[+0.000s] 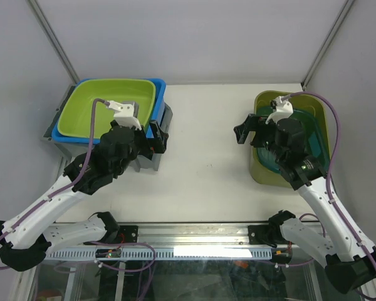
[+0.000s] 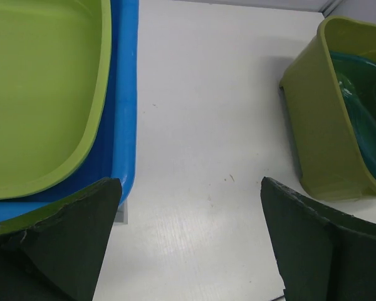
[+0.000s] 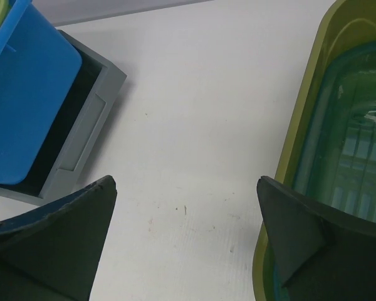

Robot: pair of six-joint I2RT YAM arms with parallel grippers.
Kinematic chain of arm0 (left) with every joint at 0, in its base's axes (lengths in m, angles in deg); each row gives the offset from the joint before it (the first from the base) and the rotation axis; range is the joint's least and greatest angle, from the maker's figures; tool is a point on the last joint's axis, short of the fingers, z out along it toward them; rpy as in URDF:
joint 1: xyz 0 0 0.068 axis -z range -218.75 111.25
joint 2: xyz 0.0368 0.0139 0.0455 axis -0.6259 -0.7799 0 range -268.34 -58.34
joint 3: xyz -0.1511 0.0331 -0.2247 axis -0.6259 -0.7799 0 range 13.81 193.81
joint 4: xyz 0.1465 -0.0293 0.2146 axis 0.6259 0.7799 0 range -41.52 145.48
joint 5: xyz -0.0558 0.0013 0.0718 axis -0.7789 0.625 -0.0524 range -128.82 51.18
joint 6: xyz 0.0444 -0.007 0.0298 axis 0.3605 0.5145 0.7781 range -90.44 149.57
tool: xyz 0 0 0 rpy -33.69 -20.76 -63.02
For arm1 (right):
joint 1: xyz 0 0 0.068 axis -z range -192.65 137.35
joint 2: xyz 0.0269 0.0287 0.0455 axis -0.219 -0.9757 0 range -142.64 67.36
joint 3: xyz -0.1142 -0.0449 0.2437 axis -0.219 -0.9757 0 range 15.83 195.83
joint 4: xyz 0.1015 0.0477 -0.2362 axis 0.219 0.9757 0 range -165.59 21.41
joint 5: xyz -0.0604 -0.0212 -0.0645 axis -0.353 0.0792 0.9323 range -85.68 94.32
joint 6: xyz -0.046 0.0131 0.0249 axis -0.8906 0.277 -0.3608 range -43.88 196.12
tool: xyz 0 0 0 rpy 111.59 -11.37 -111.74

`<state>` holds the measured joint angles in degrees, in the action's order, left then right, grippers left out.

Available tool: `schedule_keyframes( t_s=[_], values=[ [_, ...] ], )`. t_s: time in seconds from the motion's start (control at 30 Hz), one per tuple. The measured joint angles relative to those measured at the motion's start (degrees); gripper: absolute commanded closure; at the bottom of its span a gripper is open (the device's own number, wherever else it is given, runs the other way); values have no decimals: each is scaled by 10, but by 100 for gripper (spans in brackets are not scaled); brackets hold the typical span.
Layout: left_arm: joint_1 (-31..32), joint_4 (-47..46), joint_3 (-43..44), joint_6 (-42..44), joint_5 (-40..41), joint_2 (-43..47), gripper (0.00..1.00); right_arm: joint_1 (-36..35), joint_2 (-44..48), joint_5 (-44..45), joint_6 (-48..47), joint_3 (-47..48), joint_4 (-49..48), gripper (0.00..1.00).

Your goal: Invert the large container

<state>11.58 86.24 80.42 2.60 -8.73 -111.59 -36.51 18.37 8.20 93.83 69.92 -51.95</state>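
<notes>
left gripper [image 2: 189, 207], right gripper [image 3: 186, 207] agape; three stacked tubs [image 1: 106, 106] left, two bins [image 1: 260, 172] right.

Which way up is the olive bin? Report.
Upright: the olive bin opens upward, a teal container nested inside.

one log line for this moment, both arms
left gripper open, empty, beside lime tub stack | right gripper open, empty, at left rim of olive bin | teal tub inside olive bin | nothing upside down yet
</notes>
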Motion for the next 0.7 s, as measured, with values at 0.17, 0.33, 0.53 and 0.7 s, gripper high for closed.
schedule_keyframes(
  t_s=[0.17, 0.33, 0.53, 0.7],
  values=[
    [0, 0, 0, 2, 11, 3, 1, 0, 0, 4, 4, -5, -13, 1],
    [0, -1, 0, 11, 20, 32, 1, 0, 0, 3, 4, -13, -22, 1],
    [0, -7, 8, 43, 9, 63, 1, 0, 0, 6, 11, -20, -23, 1],
    [12, -23, 114, 72, -56, -34, 1, 0, -23, 23, 28, 10, 7, 1]
  ],
)
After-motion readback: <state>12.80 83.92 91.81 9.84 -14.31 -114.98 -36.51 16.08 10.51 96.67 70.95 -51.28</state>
